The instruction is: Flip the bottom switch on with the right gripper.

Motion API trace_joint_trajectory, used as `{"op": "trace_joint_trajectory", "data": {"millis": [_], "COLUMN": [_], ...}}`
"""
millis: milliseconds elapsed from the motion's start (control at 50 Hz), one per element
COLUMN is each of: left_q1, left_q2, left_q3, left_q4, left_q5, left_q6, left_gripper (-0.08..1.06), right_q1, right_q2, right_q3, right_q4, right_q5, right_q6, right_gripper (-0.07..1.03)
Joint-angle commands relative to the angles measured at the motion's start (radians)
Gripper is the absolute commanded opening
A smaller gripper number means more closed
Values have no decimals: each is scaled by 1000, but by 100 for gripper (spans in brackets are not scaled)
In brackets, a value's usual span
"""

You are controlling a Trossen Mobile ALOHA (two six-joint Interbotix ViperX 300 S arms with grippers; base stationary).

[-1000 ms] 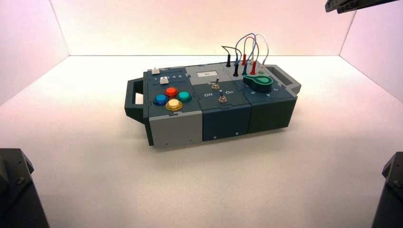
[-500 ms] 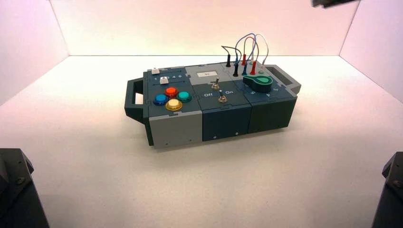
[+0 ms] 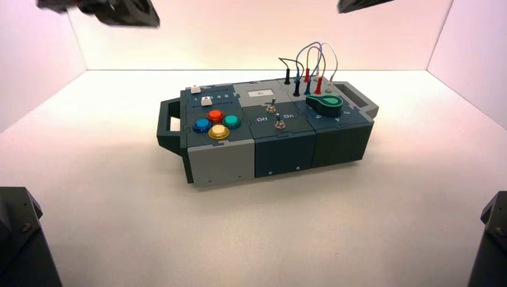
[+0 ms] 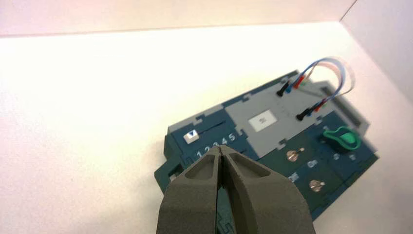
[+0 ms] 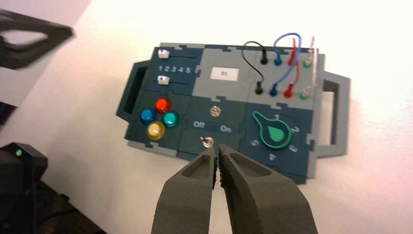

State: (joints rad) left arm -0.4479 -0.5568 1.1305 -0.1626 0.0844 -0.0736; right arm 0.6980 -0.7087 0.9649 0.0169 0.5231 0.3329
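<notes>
Approaching comes first: right gripper [image 5: 217, 148], top centre-right of the high view, jaws together, must descend to the bottom toggle switch [image 3: 280, 124]; left gripper, upper left, closed.

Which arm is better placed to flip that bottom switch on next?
Probably the right. Its pincer shows close beside the bottom switch in its wrist view, though likely well above it. The left pincer hangs over the box's slider end, farther from the switch.
</notes>
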Motion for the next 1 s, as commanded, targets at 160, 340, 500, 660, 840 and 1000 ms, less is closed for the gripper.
{"op": "trace_joint_trajectory", "data": {"millis": [160,340,500,660,840,1000], "left_q1": [2,0,-3,-3,-3,-2], "left_q2": [209,270,327,408,460,485], "left_q3": [-34,-40,-89,-175,-219,-238], "left_q4": [-5,-8,-9,-9,-9,-9], "left_q5": [-34,-25,48,219,311,354], "left_q6": [-25,-54,-66,-69,-71,-69], "left_gripper": [-3,-3,-3,-3,-3,-3], "right_q1": [63,64,77,84,84,84], "right_q2": [58,61,78,87,77,64], "right_q3": [-34,-29,-40,-46,-48,-46], "right_q4": [17,23,25,25,25,23], "right_q5": [-64,-78,-78,-80,-80,-80], "right_q6": [5,5,5,3,5,3], "right_gripper": [-2,-2,-2,-2,-2,-2]}}
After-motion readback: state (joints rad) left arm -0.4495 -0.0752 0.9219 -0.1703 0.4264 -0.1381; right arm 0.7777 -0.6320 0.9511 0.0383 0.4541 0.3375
